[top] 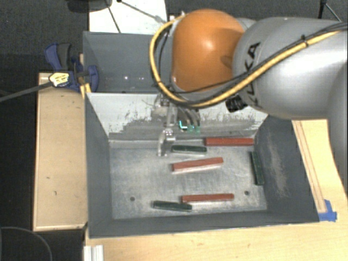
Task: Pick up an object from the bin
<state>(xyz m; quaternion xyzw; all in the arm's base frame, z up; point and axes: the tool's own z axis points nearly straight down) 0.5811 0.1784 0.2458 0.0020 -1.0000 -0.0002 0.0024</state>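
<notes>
Camera view: a grey metal bin (103,162) with a scratched floor. The gripper (166,145) is seen lowered at the back of the floor, left of centre, beneath the orange wrist cover (204,48). Whether the claw is open or closed cannot be told. Its tip is placed at the left end of a short dark green stick (190,149); contact cannot be confirmed. A red-brown bar (229,141) is laid along the back wall. A pale-edged red-brown bar (197,165) is found near mid-floor. A dark green strip (256,167) is laid along the right wall. Near the front, a third red-brown bar (207,198) and a dark green rod (172,205) are set with ends meeting.
</notes>
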